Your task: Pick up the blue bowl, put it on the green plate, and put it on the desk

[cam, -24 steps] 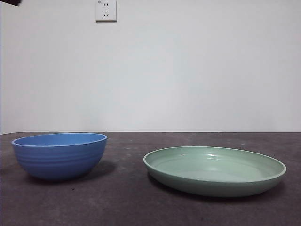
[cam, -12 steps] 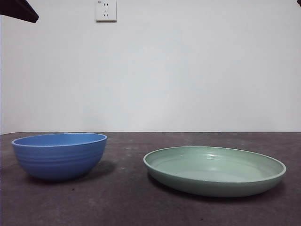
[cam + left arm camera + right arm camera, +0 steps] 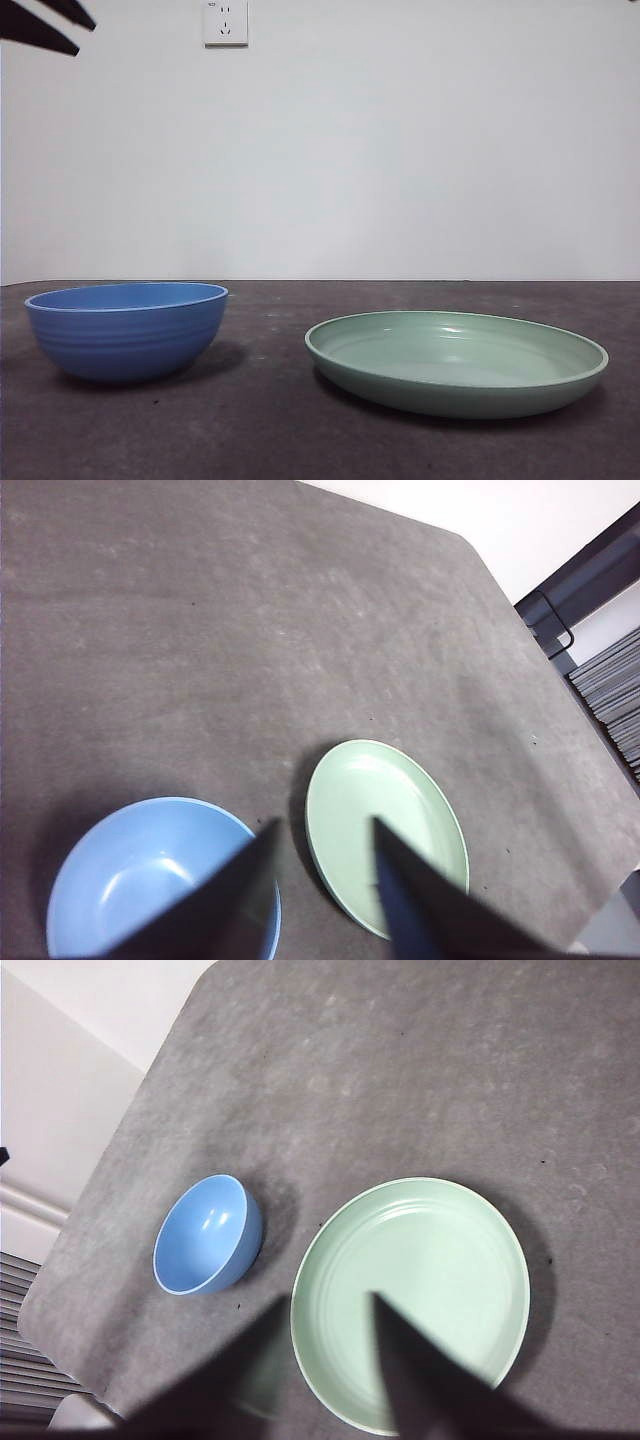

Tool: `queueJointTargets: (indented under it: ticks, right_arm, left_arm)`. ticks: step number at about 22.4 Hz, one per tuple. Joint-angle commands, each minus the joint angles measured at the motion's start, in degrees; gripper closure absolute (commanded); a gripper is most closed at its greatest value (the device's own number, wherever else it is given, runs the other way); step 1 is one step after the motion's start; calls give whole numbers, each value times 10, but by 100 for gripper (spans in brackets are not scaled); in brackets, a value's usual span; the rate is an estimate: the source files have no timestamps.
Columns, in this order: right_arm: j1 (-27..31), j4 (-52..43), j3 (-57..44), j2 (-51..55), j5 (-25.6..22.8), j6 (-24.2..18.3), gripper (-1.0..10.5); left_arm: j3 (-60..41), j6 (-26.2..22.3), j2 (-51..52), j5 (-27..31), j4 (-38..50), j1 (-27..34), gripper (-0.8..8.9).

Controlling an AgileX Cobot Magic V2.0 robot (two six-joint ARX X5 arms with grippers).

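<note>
A plain white wall with a socket (image 3: 225, 22) backs the desk (image 3: 270, 430), a dark, speckled tabletop. On it you see the blue bowl (image 3: 127, 330) upright at the left of the front view and the green plate (image 3: 456, 362) to its right, at the bowl's 3 o'clock, near each other but not touching, with a strip of bare desk between them.

The left gripper (image 3: 322, 825) hangs high above the desk, jaws parted, and shows in the front view only as two dark tips at the top left corner (image 3: 45, 25). In the left wrist view the bowl (image 3: 150, 875) lies partly under one jaw and the plate (image 3: 385, 830) partly under the other, so the gap sits over the strip between them. You should judge this arm the nearer to the bowl. The bowl is round, so no long axis sets the approach; a grasp over the rim looks likely.

The right gripper (image 3: 325, 1310) waits above the plate (image 3: 415, 1295), jaws also apart, with the bowl (image 3: 205, 1235) well to one side.

Open desk surrounds both dishes, and no desk edge is close to either. The lift has not yet begun.
</note>
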State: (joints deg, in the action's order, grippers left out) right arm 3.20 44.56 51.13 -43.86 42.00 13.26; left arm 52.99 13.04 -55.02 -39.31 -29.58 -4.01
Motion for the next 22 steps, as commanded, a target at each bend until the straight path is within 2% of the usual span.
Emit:
queueJointTargets:
  ticks: [1,3,6,13,16,19,22]
  right_arm:
    - [-1,-4,7,-2,-1,-9,490]
    - [-1,-4,7,-2,-1,-9,391]
    - [-1,-4,7,-2,0,-9,362]
    - [-1,-4,7,-2,0,-9,362]
    - [-1,-6,7,-2,0,-9,362]
    - [-1,-7,7,-2,0,-9,362]
    - [-1,-7,7,-2,2,-9,362]
  left_arm:
    - [10,-5,-4,-4,8,-6,427]
    - [10,-5,-4,-3,8,-8,333]
    - [10,-5,-4,-3,8,-10,254]
    - [10,-5,-4,-3,-1,-9,251]
    - [11,3,-10,5,-37,-9,251]
    - [11,-3,-30,59,-104,-9,251]
    - [11,-23,-62,137,-148,-9,251]
